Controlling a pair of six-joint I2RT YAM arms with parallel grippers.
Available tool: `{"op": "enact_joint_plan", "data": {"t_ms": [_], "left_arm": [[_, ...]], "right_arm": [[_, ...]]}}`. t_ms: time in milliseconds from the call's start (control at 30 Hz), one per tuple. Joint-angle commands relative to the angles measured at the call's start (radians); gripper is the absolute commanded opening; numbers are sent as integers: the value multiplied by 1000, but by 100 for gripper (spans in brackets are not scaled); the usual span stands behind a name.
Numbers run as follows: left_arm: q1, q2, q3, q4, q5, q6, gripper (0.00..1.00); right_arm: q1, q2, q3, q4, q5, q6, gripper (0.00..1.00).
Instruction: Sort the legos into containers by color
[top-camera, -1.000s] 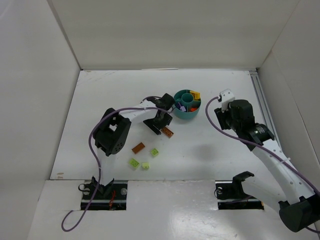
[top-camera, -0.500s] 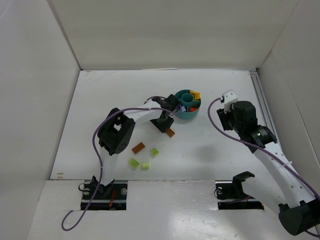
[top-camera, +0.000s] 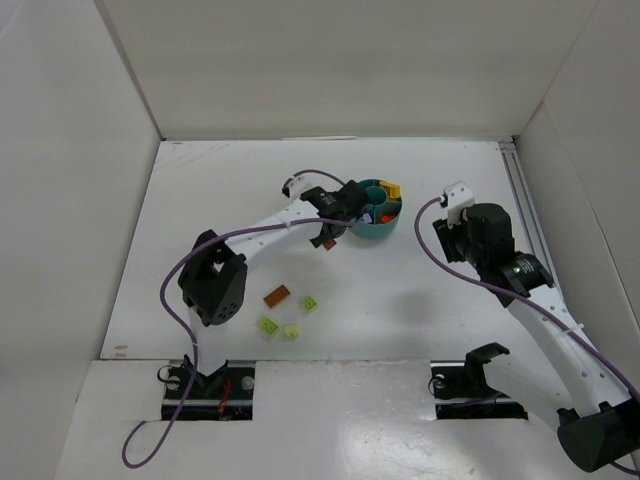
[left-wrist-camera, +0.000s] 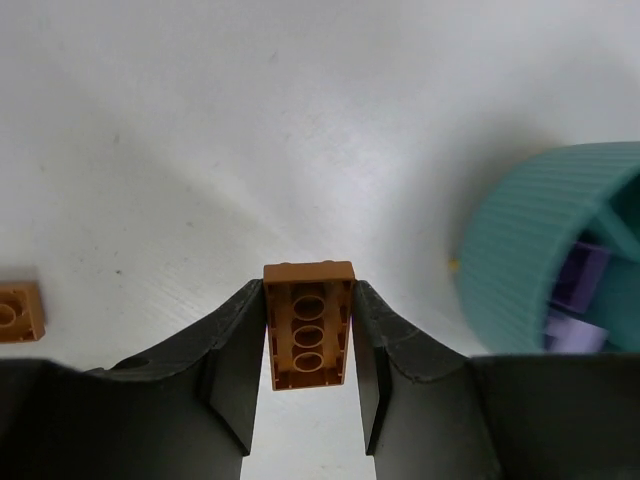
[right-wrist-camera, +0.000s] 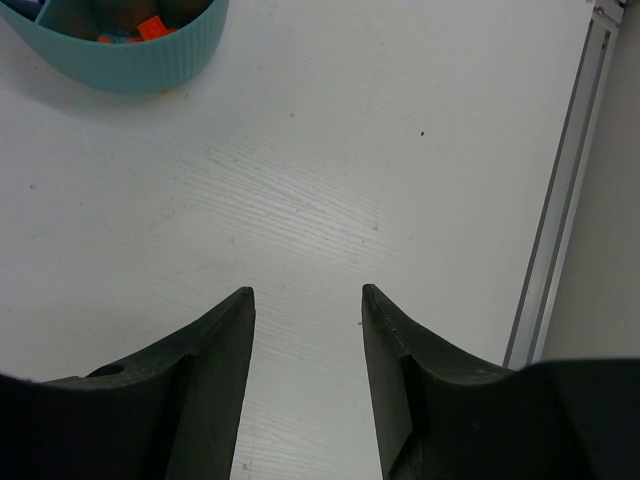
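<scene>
My left gripper (top-camera: 331, 236) is shut on a brown lego (left-wrist-camera: 309, 325), which is held above the table just left of the teal dish (top-camera: 378, 226). In the left wrist view the dish wall (left-wrist-camera: 530, 250) is at the right, with lilac legos (left-wrist-camera: 577, 285) inside. On the table lie a second brown lego (top-camera: 277, 295), a green one (top-camera: 310, 305) and two lime ones (top-camera: 267, 325) (top-camera: 291, 330). My right gripper (right-wrist-camera: 307, 295) is open and empty over bare table, right of the dish (right-wrist-camera: 130, 55), which holds an orange-red lego (right-wrist-camera: 150, 27).
White walls enclose the table on the left, back and right. A metal rail (right-wrist-camera: 560, 200) runs along the table's right edge. The arm bases and cables sit at the near edge.
My left gripper has lifted the brown lego off the table and carried it up and toward the dish. The right arm has barely moved.
</scene>
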Motion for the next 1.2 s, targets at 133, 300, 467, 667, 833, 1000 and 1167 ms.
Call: {"op": "enact_joint_plan", "data": {"t_ms": [133, 300, 467, 667, 833, 1000, 1167], "left_arm": [[-37, -108, 168, 5, -423, 126, 20], [-37, -88, 234, 122, -493, 290, 22], [-37, -111, 164, 517, -508, 560, 24], [-37, -71, 122, 844, -508, 872, 29], [2, 16, 189, 947, -435, 970, 31], [15, 95, 242, 949, -367, 996, 31], [15, 142, 232, 981, -318, 996, 31]], "right_arm": [[-5, -12, -1, 50, -23, -14, 52], [-14, -12, -1, 59, 9, -14, 52], [-14, -30, -10, 59, 41, -14, 52], [-14, -39, -10, 59, 75, -14, 52], [-14, -19, -1, 48, 95, -5, 52], [-14, 2, 9, 39, 104, -5, 51], [-14, 22, 9, 39, 104, -5, 51]]}}
